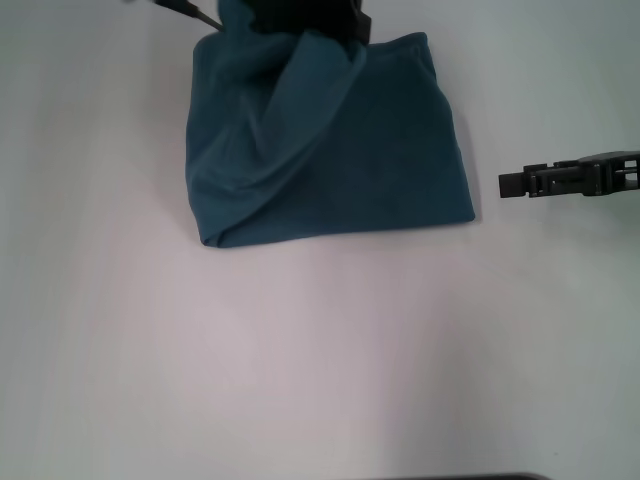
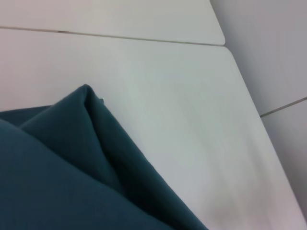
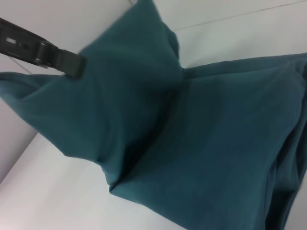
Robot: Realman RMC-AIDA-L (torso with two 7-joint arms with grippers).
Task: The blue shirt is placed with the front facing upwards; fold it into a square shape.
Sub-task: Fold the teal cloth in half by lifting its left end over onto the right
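Here, white table [image 1: 300, 380], blue shirt [image 1: 380, 160] corner pinched by left gripper [image 3: 72, 64], right gripper [image 1: 512, 183] state unclear

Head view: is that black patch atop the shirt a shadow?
Head view: no, it's the left tool holding up the blue shirt; the right tool sits aside. Right wrist view: only the folds look shaded.
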